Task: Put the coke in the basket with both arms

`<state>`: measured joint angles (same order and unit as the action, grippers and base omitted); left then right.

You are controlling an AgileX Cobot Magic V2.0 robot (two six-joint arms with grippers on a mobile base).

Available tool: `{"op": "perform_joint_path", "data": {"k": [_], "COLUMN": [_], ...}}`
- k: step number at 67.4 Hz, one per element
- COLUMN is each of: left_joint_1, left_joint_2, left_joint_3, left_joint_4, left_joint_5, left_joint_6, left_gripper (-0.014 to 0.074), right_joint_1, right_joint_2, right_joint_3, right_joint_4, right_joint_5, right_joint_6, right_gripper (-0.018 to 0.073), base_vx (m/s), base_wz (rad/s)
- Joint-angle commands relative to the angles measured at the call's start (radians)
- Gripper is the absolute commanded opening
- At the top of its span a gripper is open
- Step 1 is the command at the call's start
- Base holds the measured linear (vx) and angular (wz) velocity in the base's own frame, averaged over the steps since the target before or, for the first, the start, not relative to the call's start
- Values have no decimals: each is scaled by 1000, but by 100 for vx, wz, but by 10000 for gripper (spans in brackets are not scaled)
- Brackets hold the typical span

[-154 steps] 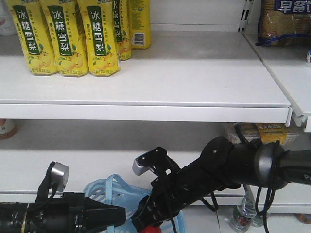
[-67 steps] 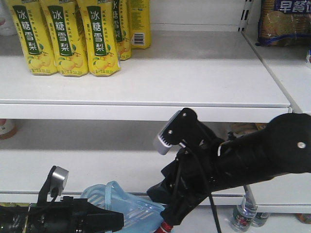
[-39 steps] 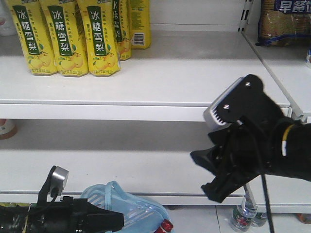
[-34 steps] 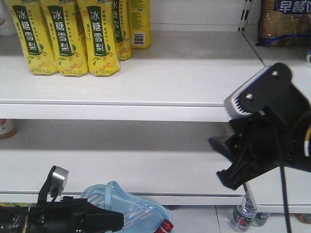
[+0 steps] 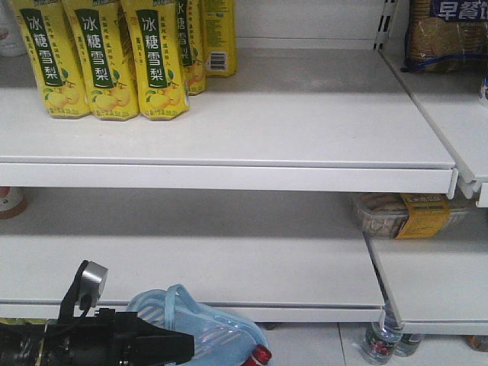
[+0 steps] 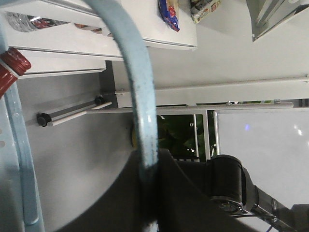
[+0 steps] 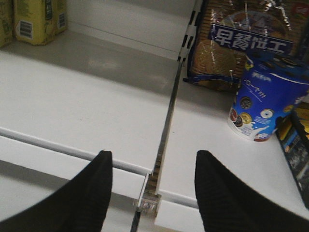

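The light blue basket hangs at the bottom of the front view, tilted. My left gripper is shut on one of its loop handles; in the left wrist view the black jaws of the left gripper close tightly on the blue bar. The coke's red ribbed cap pokes up inside the basket, and the cap shows again beside the basket rim. Most of the rest of the bottle is hidden. My right gripper is open and empty, facing the joint between two white shelf boards.
Yellow pear-drink cartons stand on the upper shelf. A biscuit bag and a blue cup sit on the right shelf. A wrapped snack pack lies on the lower shelf. Clear bottles stand below.
The right arm rose from the basket, swung right and upward, and left the front view. The coke stays in the basket. The left arm has held still.
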<state>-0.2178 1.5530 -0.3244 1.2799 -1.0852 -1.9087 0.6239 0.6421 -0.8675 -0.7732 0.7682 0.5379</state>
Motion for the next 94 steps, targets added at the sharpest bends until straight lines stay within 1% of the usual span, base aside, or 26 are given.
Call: {"op": "perform_joint_path", "data": {"k": [1,8,12,22,27,33,36,40,47,53,94], "left_joint_1": [0,0,0,0,0,0,0,0,0,0,0], "left_joint_2": [-36,-36,-36,-36,-36,-36,-36,-36,-36,-36,-36], "left_joint_3": [-22,-22,-22,-22,-22,-22,-22,-22,-22,-22,-22], "left_joint_4": [-81,-81,-81,-81,-81,-81,-81,-81,-81,-81,-81], "left_joint_5": [-289,-289,-289,-289,-289,-289,-289,-289,-289,-289,-289], "left_joint_6": [8,8,8,8,8,8,8,8,8,8,8], "left_gripper": [-6,-6,-6,-6,-6,-6,-6,-6,-6,-6,-6], "right_joint_1": [-5,-5,-5,-5,-5,-5,-5,-5,-5,-5,-5], "right_joint_2": [-88,-170,-206,-261,-270,-270,-270,-272,-278,-278,-278], "right_joint_3": [63,183,256,399,455,503,525,544,569,591,603], "right_joint_4": [-62,-73,-73,-73,-70,-65,-66,-79,-131,-152,-162], "right_joint_5": [-77,-137,-195,-341,-370,-372,-377,-410,-532,-587,-598], "right_joint_6": [51,91,111,117,128,179,223,259,268,268,268], "right_gripper": [370,370,370,370,370,370,370,369,358,346,246], "base_vx": [0,0,0,0,0,0,0,0,0,0,0], "base_wz": [0,0,0,0,0,0,0,0,0,0,0]}}
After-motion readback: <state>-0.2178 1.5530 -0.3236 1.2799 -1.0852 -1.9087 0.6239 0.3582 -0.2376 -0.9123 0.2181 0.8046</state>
